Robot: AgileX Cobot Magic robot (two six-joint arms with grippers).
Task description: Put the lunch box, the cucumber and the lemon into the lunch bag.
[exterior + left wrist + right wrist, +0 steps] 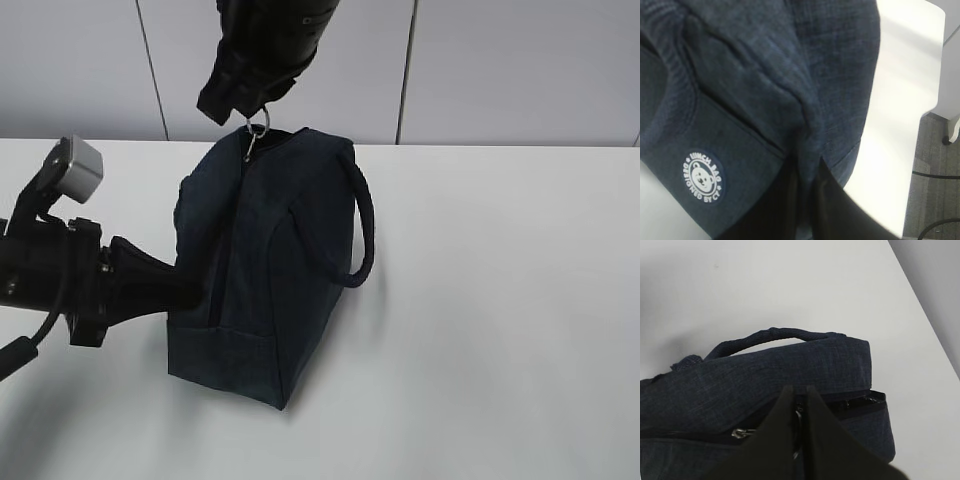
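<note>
- The left gripper (pixel 190 290) reaches in low from the left edge of the exterior view and is pinched tight on the near side wall of the lunch bag (pixel 270 270); in the left wrist view its dark fingers (pixel 832 205) bunch a fold of the cloth just beside the round white logo (pixel 703 176).
- The lunch bag stands upright on the white table (pixel 500 300), roughly mid-scene. It is boxy, of dark navy woven fabric with a faint grid, soft enough to crease under the pinch.
- One rope-like loop handle (pixel 364 232) hangs down the bag's right side.
- The right gripper (pixel 248 108) comes down from above and is clamped on the silver ring pull (pixel 256 130) at the bag's top end; the right wrist view shows the ring between its closed tips.
- The zipper (pixel 745 432) runs from the ring pull down the bag's near side toward the left gripper, so the pull lies straight along that line from the right gripper, which is much the nearer arm to it.
- My judgement: the left pinch anchors the bag while the right draws the slider along the zipper.
- The lunch box, cucumber and lemon show in none of the views; whether they are inside I cannot tell.
</note>
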